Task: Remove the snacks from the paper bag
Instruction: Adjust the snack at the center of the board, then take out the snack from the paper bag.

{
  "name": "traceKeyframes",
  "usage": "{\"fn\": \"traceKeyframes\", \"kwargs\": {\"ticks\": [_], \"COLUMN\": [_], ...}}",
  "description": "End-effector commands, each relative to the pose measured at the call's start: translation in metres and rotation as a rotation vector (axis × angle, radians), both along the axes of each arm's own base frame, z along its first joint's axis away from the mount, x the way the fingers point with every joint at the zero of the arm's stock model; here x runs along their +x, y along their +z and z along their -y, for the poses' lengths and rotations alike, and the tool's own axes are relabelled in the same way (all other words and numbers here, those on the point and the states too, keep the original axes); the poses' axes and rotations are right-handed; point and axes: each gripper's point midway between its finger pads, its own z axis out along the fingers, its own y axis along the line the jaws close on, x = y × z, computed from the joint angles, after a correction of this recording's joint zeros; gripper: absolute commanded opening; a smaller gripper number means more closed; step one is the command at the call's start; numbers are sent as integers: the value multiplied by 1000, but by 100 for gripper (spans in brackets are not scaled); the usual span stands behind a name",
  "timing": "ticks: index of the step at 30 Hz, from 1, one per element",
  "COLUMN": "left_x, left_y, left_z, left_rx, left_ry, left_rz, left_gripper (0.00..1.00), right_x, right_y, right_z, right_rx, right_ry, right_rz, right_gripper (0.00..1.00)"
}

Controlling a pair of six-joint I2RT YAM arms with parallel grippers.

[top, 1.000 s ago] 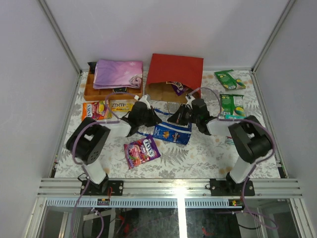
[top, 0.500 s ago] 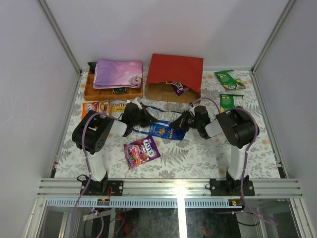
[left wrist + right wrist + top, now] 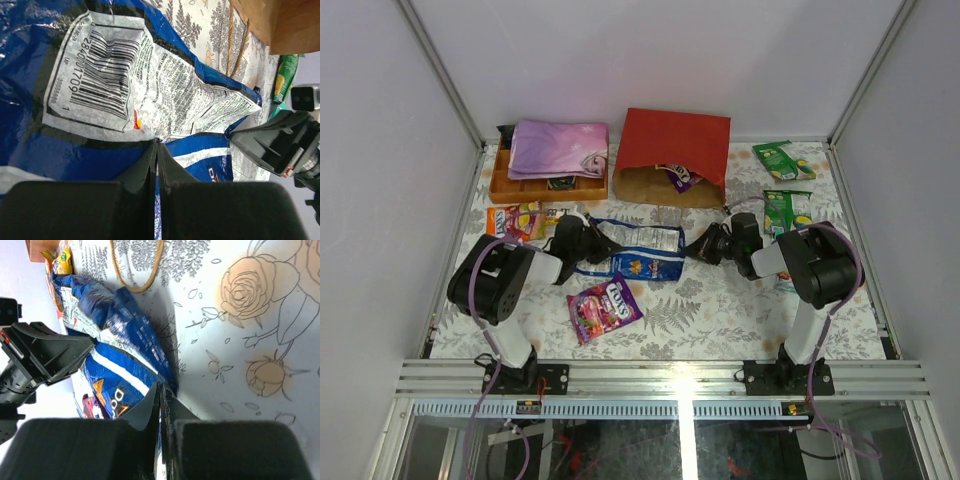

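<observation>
Blue chip bag [image 3: 640, 252] was stretched flat at 6 o'clock of paper bag [image 3: 675, 140], ends pinched by left gripper [image 3: 156, 144] and right gripper [image 3: 161, 387]; purple packet [image 3: 678, 177] was left inside.

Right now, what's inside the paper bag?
A purple snack packet pokes out of the mouth of the paper bag, lying on its brown inner side. Anything deeper is covered by the red upper side, so I can't tell whether more is left.

Bright, even overhead light with soft shadows. Glare streaks the blue chip bag [image 3: 75, 145] just ahead of the left gripper [image 3: 156, 145]. Both wrist views blur along the near bottom edge; print beyond is sharp.
</observation>
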Motion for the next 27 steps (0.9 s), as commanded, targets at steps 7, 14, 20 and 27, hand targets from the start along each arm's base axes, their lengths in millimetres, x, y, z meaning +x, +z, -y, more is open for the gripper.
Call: {"fn": "traceKeyframes", "kwargs": {"ticks": [7, 14, 20, 27], "left_x": [13, 12, 24, 35], "left_y": [55, 107, 114, 115], "left_z": [-29, 13, 34, 50], "left_rx": [210, 369, 388, 373], "left_ry": [90, 24, -10, -46], "left_rz": [147, 357, 392, 408], "left_gripper": [30, 78, 95, 100], "right_x": [15, 23, 44, 67], "right_y": [86, 135, 169, 223], "right_z": [23, 43, 78, 41], "right_rx": [-120, -191, -528, -815], "right_ry": [-56, -156, -250, 7], "right_rz": [290, 428, 459, 780], "right_gripper": [42, 81, 89, 91]}}
